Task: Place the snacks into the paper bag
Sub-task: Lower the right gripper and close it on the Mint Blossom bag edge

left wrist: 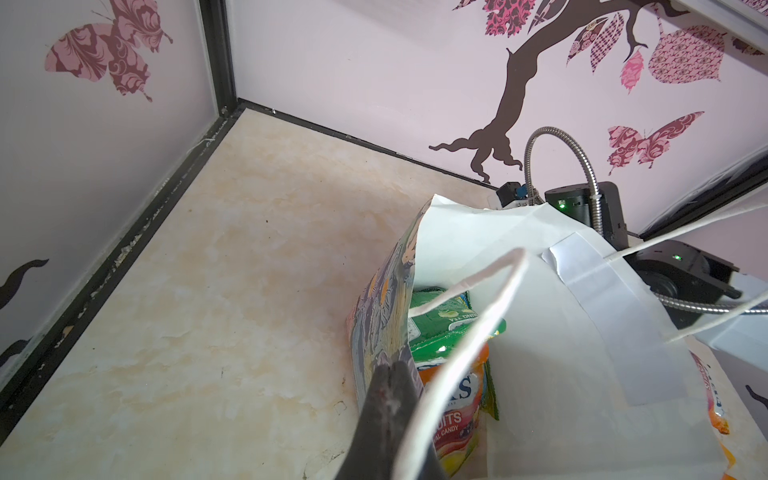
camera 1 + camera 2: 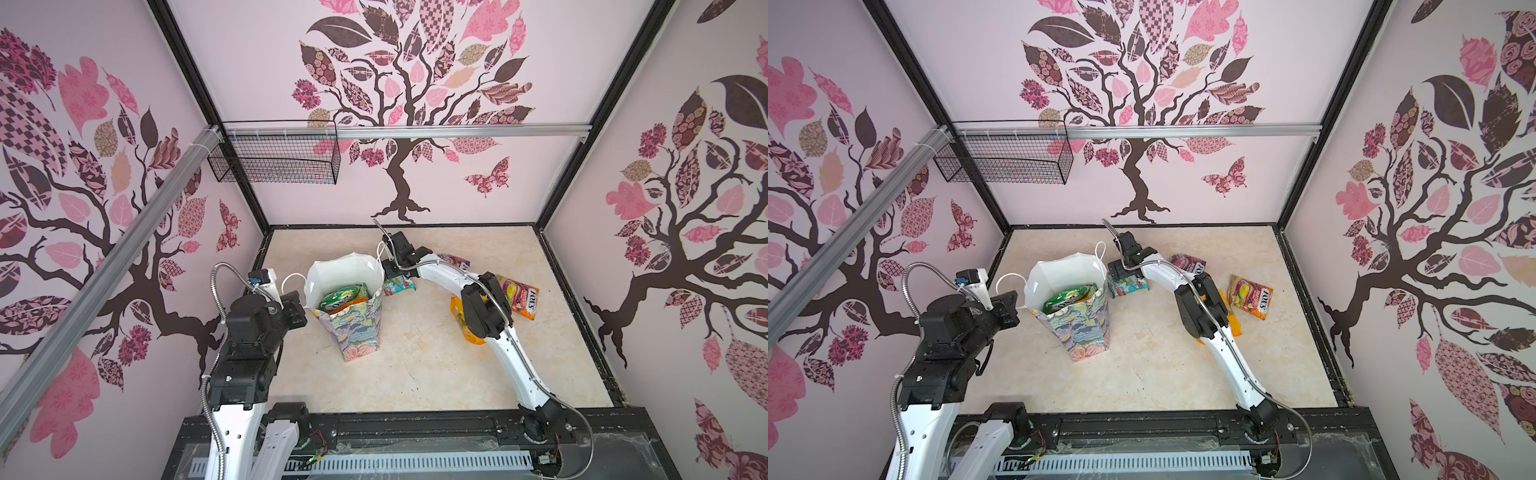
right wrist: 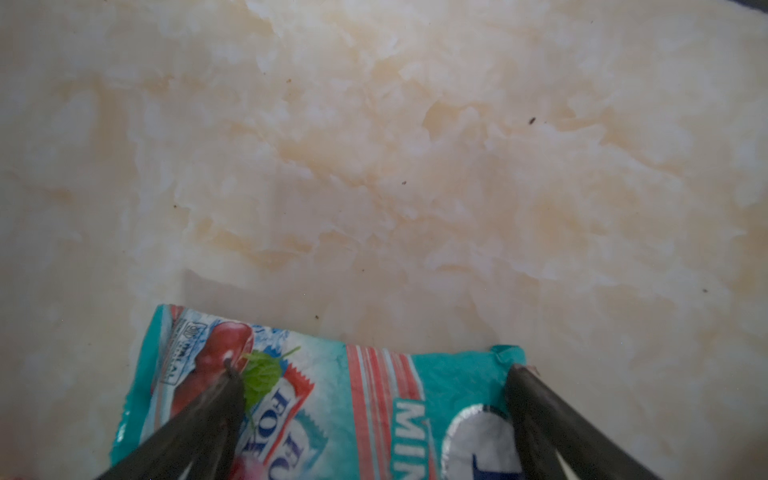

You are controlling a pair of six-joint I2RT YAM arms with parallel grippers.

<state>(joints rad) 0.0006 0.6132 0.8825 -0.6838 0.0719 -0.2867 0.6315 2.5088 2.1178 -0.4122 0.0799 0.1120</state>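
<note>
Right wrist view showed the right gripper (image 3: 372, 368) spread wide, tips straddling a flat teal plastic snack pouch (image 3: 332, 407) on the beige marbled table (image 3: 415, 166), nothing gripped; the left gripper (image 1: 390, 372) was pinched shut on the rim of the tall floral-print paper bag (image 2: 357, 328), green glossy pouch (image 2: 341, 296) inside. The right arm (image 2: 519, 365) covered most of an orange plastic pouch (image 2: 456, 309); a yellow-pink pouch (image 2: 519, 301) lay near it.

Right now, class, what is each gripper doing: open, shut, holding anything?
Left gripper: shut, pinching the paper bag's edge.
Right gripper: open over the teal snack pouch, not gripping it.
</note>
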